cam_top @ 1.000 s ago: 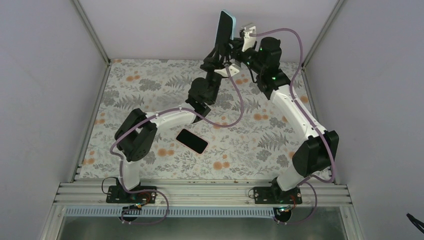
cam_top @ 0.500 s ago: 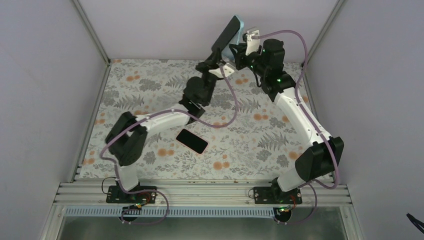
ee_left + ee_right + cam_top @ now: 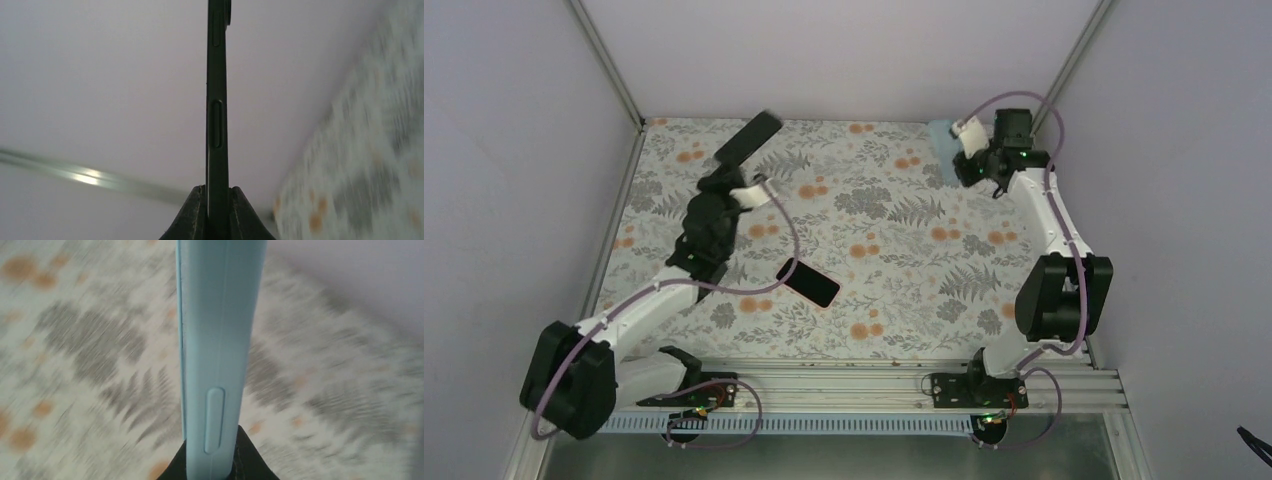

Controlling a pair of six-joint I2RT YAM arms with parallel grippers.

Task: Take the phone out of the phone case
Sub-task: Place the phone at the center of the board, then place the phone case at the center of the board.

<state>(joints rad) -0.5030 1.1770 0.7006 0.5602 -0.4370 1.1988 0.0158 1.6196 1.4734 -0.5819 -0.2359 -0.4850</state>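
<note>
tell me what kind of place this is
Probably a lab robot cell: plain walls, aluminium framing, a floral-covered table, left arm and right arm bolted to a rail.

In my left wrist view the phone (image 3: 217, 125) shows a dark edge with a smooth satin sheen, and its side buttons have the same finish. The left gripper (image 3: 218, 210) has fingers (image 3: 192, 222) of black matt plastic. In my right wrist view the phone case (image 3: 220, 340) is pale blue, matt and soft-looking, like silicone, with a moulded button bump. From above, the table cover (image 3: 904, 250) reads as matt printed cloth, floral. The rail (image 3: 824, 385) along the lower frame is bare brushed metal. The arm links (image 3: 1039, 210) are glossy white plastic.
</note>
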